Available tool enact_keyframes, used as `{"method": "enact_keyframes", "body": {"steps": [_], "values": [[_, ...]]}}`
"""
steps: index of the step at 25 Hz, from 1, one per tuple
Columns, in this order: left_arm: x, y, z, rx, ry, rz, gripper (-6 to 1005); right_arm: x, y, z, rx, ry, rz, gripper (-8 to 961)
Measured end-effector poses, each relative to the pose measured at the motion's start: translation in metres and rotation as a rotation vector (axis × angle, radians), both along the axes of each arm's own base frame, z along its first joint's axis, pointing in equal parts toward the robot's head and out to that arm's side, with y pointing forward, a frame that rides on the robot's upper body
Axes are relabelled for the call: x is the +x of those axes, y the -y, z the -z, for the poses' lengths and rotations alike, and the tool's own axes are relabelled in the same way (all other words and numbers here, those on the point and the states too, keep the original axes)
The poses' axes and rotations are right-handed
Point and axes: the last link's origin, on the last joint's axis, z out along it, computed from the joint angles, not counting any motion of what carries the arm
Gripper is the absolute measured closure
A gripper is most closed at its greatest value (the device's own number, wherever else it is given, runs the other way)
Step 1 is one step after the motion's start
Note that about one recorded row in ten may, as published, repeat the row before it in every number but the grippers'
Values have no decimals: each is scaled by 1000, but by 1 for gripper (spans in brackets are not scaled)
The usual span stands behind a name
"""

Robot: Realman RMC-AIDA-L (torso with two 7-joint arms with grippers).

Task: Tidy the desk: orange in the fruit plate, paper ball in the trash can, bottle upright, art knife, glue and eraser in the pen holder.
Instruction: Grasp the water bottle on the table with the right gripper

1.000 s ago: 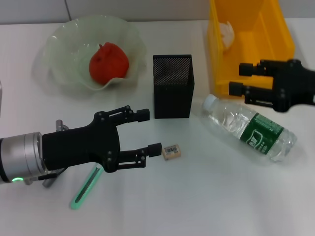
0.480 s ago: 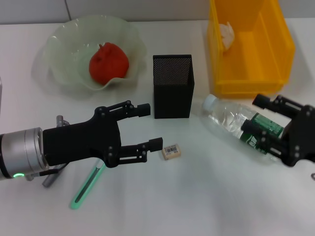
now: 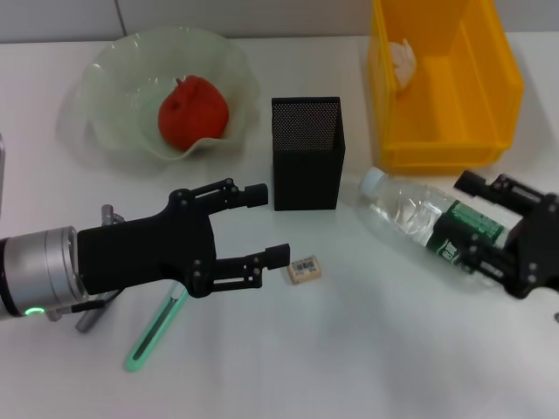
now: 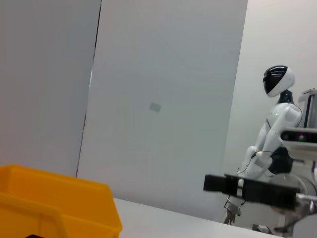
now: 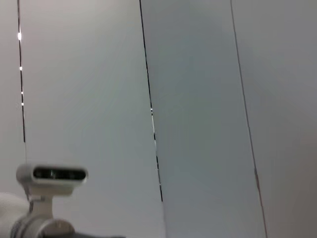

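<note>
here the right gripper (image 3: 472,220) hovers above the label end of the bottle (image 3: 441,225), its fingers spread and clear of the plastic. the bottle lies on its side on the table (image 3: 367,349), white cap pointing away from that gripper toward the holder (image 3: 307,152), and the yellow bin (image 3: 444,83) stands just beyond the gripper with the paper ball (image 3: 403,58) in its far corner. the left gripper (image 3: 266,225) hangs above the table with its fingers wide apart and nothing between them. the eraser (image 3: 305,269) lies just beside its lower fingertip, a little past it, and the upright black mesh holder stands just ahead of the upper fingertip. under that arm lie the green knife (image 3: 150,336) and a grey stick partly hidden, likely the glue (image 3: 90,316). the orange (image 3: 192,110) rests in the plate (image 3: 113,78), beyond the left gripper.
</note>
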Motion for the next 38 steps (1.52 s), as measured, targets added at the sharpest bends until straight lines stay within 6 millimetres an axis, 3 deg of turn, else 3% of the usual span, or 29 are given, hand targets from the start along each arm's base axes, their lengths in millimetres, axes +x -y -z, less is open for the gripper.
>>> {"method": "enact_keyframes", "body": {"steps": [1,7,8,10,16,17,20,22,27,38], "values": [[0,0,0,-1,0,-1,187,0,0,0,0,0,0,365],[-1,1,0,2,-2,-6,187,-18,-28,-53,-98,64,74,346],[-2,0,1,3,-4,-7,187,-18,-28,-53,-98,64,74,336],[-2,0,1,4,-5,-10,188,-32,-40,-69,-168,170,120,317],[-4,1,2,15,-13,-13,188,-63,-67,-87,-365,446,328,139],[-5,1,2,19,-14,-12,188,-75,-75,-91,-410,565,406,137],[-7,4,5,28,-17,-6,188,-87,-83,-94,-428,648,453,129],[-8,5,5,31,-15,-7,188,-103,-98,-93,-452,761,510,128],[-11,8,5,31,-13,-15,188,-111,-119,-78,-514,945,603,131],[-12,10,4,30,-11,-19,188,-105,-143,-25,-600,1103,608,139]]}}
